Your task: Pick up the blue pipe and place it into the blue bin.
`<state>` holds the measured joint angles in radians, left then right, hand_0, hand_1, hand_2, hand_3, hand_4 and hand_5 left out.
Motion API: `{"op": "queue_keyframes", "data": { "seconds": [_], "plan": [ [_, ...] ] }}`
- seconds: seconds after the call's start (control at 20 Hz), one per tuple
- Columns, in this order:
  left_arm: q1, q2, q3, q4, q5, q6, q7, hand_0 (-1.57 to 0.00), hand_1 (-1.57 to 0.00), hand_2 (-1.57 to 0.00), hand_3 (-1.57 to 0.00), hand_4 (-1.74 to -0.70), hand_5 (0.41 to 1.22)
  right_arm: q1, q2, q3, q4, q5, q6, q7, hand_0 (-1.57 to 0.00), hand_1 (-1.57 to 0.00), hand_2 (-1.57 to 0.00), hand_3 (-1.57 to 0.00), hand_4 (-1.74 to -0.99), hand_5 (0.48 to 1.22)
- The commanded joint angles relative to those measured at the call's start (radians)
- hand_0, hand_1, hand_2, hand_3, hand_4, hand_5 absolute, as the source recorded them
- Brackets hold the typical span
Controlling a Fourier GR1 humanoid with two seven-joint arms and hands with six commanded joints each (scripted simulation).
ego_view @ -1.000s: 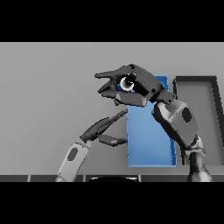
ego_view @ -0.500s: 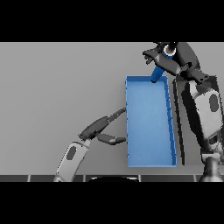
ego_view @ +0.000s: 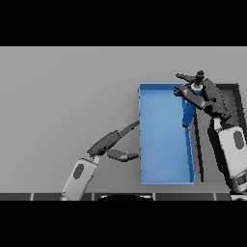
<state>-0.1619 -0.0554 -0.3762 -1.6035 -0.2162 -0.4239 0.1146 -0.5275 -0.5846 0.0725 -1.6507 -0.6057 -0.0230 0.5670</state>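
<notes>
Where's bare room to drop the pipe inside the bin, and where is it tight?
The bin floor is bare from its middle to the near wall. It is crowded at the far right corner, where the right hand holds the pipe over the rim. The left hand lies at the bin's left wall.

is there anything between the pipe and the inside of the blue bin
Nothing visible is. The right hand holds the blue pipe upright over the blue bin, near its far right corner, and the bin's floor shows nothing in it. The left hand rests outside the bin's left wall, clear of the pipe.
</notes>
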Motion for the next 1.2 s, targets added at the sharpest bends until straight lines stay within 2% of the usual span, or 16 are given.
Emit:
{"op": "queue_keyframes", "data": {
  "seconds": [0.0, 0.05, 0.2, 0.25, 0.4, 0.45, 0.5, 0.6, 0.65, 0.7, 0.75, 0.9, 1.0, 1.15],
  "plan": [
    [0.006, 0.008, -0.002, -0.014, 0.001, -0.003, -0.002, 0.00, 0.00, 0.00, 0.00, -0.88, 0.428, 0.039, -0.007, 0.011, -0.021, 0.017, -0.023, 0.014, -1.57, -1.57, -1.57, -1.57, -1.741, 1.221],
    [0.008, 0.001, -0.010, -0.011, -0.009, 0.005, -0.002, 0.00, 0.00, 0.00, 0.00, -0.88, 0.427, 0.063, -0.004, 0.027, -0.036, 0.037, -0.058, 0.043, -1.57, -1.57, -1.57, -1.57, -1.741, 1.221],
    [0.020, 0.004, -0.012, -0.027, 0.001, -0.004, 0.002, 0.00, 0.00, 0.00, 0.00, -0.89, 0.422, 0.129, -0.058, 0.110, -0.038, 0.064, -0.157, 0.043, -1.57, -1.57, -1.57, -1.52, -1.741, 1.221],
    [0.024, 0.004, -0.017, -0.031, -0.003, -0.003, 0.007, 0.00, 0.00, 0.00, 0.00, -0.89, 0.420, 0.135, -0.076, 0.139, -0.028, 0.062, -0.187, 0.043, -1.57, -1.57, -1.57, -1.26, -1.741, 1.221],
    [0.028, 0.009, -0.019, -0.031, -0.014, 0.003, 0.004, 0.00, 0.00, 0.00, 0.00, -0.88, 0.421, 0.137, -0.151, 0.264, -0.002, 0.052, -0.280, 0.038, -1.57, -1.57, -1.57, -0.91, -1.741, 1.221],
    [0.025, 0.006, -0.017, -0.033, -0.012, 0.005, 0.009, 0.00, 0.00, 0.00, 0.00, -0.88, 0.421, 0.135, -0.165, 0.284, 0.002, 0.059, -0.304, 0.026, -1.57, -1.55, -1.57, -0.85, -1.741, 1.221],
    [0.021, 0.007, -0.016, -0.035, -0.013, 0.006, 0.008, 0.00, 0.00, 0.00, 0.00, -0.88, 0.421, 0.119, -0.162, 0.306, 0.021, 0.060, -0.311, 0.026, -1.46, -1.34, -1.34, -0.79, -1.678, 1.221],
    [0.019, 0.009, -0.015, -0.035, -0.011, 0.003, 0.017, 0.00, 0.00, 0.00, 0.00, -0.88, 0.422, 0.089, -0.192, 0.363, 0.055, 0.043, -0.341, 0.024, -0.94, -0.85, -0.86, -0.50, -1.503, 1.221],
    [0.022, 0.008, -0.017, -0.033, -0.014, 0.006, 0.012, 0.00, 0.00, 0.00, 0.00, -0.88, 0.425, 0.075, -0.209, 0.390, 0.073, 0.024, -0.345, 0.025, -0.75, -0.68, -0.68, -0.40, -1.413, 1.221],
    [0.022, 0.007, -0.017, -0.032, -0.012, 0.005, 0.015, 0.00, 0.00, 0.00, 0.00, -0.88, 0.427, 0.062, -0.233, 0.419, 0.082, 0.016, -0.313, 0.025, -0.60, -0.55, -0.55, -0.32, -1.337, 1.221],
    [0.020, 0.004, -0.018, -0.029, -0.012, 0.005, 0.014, 0.00, 0.00, 0.00, 0.00, -0.88, 0.428, 0.041, -0.258, 0.459, 0.088, 0.002, -0.289, 0.026, -0.48, -0.44, -0.44, -0.26, -1.275, 1.186],
    [0.025, 0.000, -0.019, -0.029, -0.010, 0.008, 0.013, 0.00, 0.00, 0.00, 0.00, -0.88, 0.429, -0.010, -0.333, 0.590, 0.107, -0.019, -0.222, 0.042, -0.24, -0.22, -0.22, -0.13, -1.142, 1.030],
    [0.035, 0.001, -0.025, -0.040, -0.010, 0.008, 0.009, 0.00, 0.00, 0.00, 0.00, -0.89, 0.428, -0.025, -0.368, 0.647, 0.124, -0.055, -0.224, 0.043, -0.16, -0.14, -0.14, -0.08, -1.083, 0.934],
    [0.024, 0.003, -0.015, -0.037, -0.006, 0.009, 0.021, 0.00, 0.00, 0.00, 0.00, -0.89, 0.427, -0.067, -0.397, 0.732, 0.148, -0.100, -0.225, 0.043, -0.08, -0.07, -0.07, -0.04, -1.063, 0.846]
  ]
}}
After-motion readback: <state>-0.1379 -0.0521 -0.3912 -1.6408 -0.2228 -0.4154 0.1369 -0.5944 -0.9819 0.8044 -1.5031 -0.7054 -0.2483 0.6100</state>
